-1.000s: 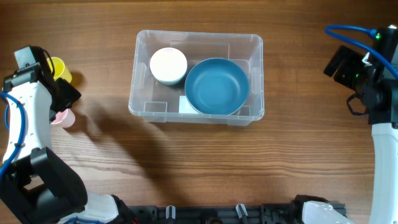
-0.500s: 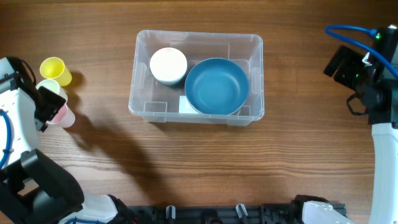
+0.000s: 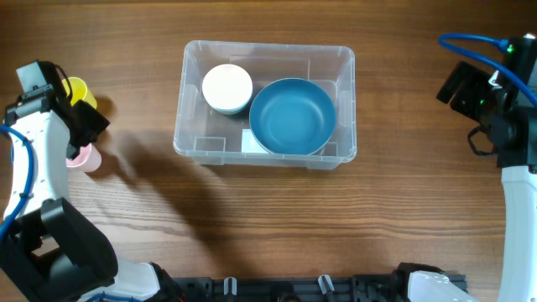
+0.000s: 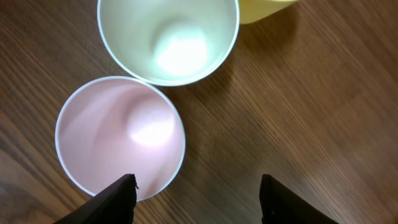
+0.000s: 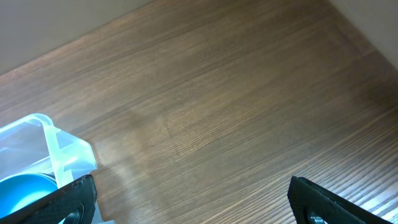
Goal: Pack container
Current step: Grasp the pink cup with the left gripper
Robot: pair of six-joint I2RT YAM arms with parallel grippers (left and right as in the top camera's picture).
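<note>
Brown wood-grain tabletop. Three cups stand on it by the left hand — a pink cup at one fingertip, a pale green cup just beyond it, a yellow cup farther on. The clear container sits well apart from that hand.

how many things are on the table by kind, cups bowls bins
cups: 3 (yellow cup, pale green cup, pink cup)
bowls: 2 (white bowl, blue bowl)
container: 1
total: 6

The left arm and right arm are white-shelled with black joints and blue cables.
</note>
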